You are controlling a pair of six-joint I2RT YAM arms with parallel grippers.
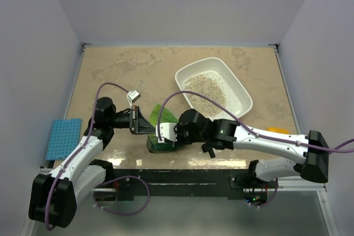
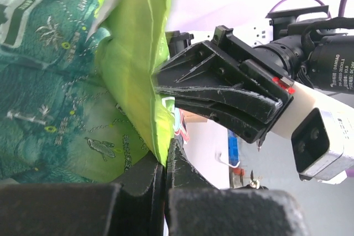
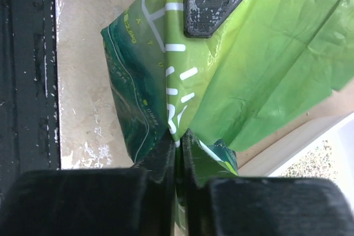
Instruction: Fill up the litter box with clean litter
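Pinching the green bag (image 2: 55,81) from two sides. On the left pincer (image 2: 165,161), fingers shut flat on a light-green fold at the bag's mouth with no gap between them, gripping from the bag's 9 o'clock in the top view. On the right pincer (image 3: 178,139), fingers all but closed and clamped on the bag's printed edge, reaching in from 3 o'clock, tips facing the other pincer with the crinkled foil between. Seen from the left wrist, the right arm's black fingers reaching the same pale fold from 3 o'clock, just above the left grip.

Bag standing on its dark-green base near the 6 o'clock edge of the tabletop (image 1: 121,70), just ahead of the arm bases, mouth flap tilted toward 12 o'clock.

Beyond the bag, at its 1 o'clock and near it: the litter box (image 1: 237,84), set askew, long axis running from 10 to 4 o'clock. Inside, the clean litter (image 1: 206,88) spread as a thin speckled layer over the floor, white walls bare. From the right wrist, only a corner of the box and a patch of granules visible at 4 o'clock.

Off the tabletop's left edge at 9 o'clock, a blue studded panel (image 1: 62,138).
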